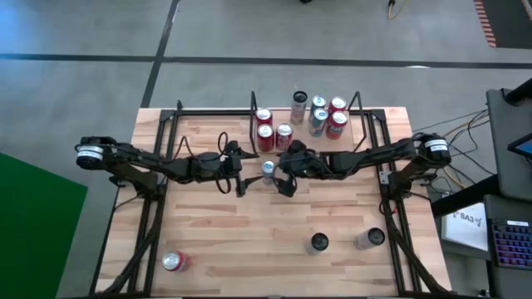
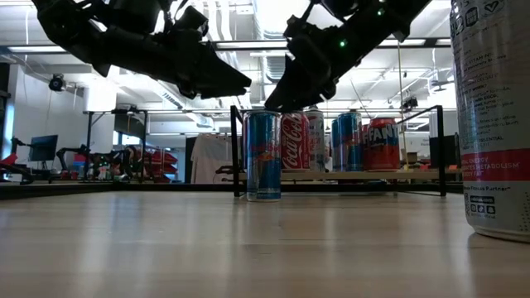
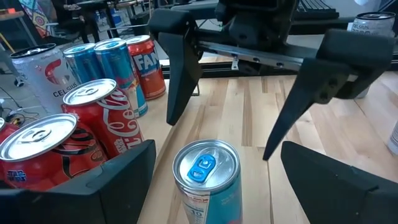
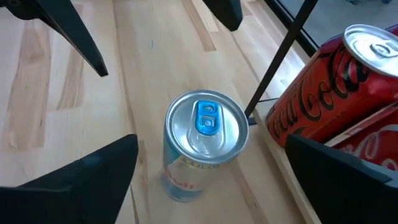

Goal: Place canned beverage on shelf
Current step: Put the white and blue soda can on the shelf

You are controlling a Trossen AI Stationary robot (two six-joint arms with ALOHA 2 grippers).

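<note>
Your blue can (image 1: pixel 268 170) stands upright on the worktop (image 1: pixel 249 241), just outside the shelf (image 1: pixel 366 124) near its left front post, not yet on it. The right pincer (image 1: pixel 287 178) hangs over it, spread wide and empty; the left pincer (image 1: pixel 239 170) is also open, empty. You have three more cans left on the near worktop.

Blue-tab can (image 4: pixel 205 140) upright between open hand (image 4: pixel 214 171) fingers.
</note>
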